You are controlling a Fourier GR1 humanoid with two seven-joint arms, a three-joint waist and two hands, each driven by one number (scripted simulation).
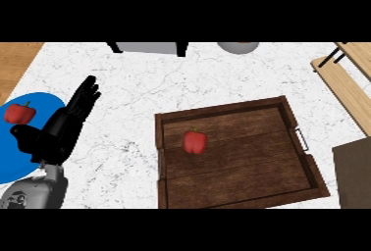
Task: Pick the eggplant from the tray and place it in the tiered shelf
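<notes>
Worktop (130,73): white marbled surface, fills most of the head view.

Tray (239,193): dark wood, raised rim, metal handle (301,139) on its right side. Sits right of centre on the worktop, turned slightly. Used as landmark below.

Shelf (344,83): light wooden slats on a dark frame, up and right of the tray, cut by the view's right edge. Only part of it shows; tiers cannot be told apart.

Blue plate (11,157): left of the tray, well apart, at the view's left edge, partly hidden by the arm.

Left hand (69,120): black, left of the tray, between plate and tray, over the plate's right edge. Fingers straight and relaxed, pointing up and away, holding nothing. Grey forearm enters from the lower edge.

Right hand: not in the view.

Grey box (148,47) and grey round thing (238,47): above the tray at the worktop's far edge, both cut off.

Task item: no eggplant seen. Inside the tray, left of its middle, stands a red pepper (194,142), touching the tray floor, clear of the rim.

Second red pepper (19,113): on the blue plate, far left of the tray, beside the left hand, not touching it.
</notes>
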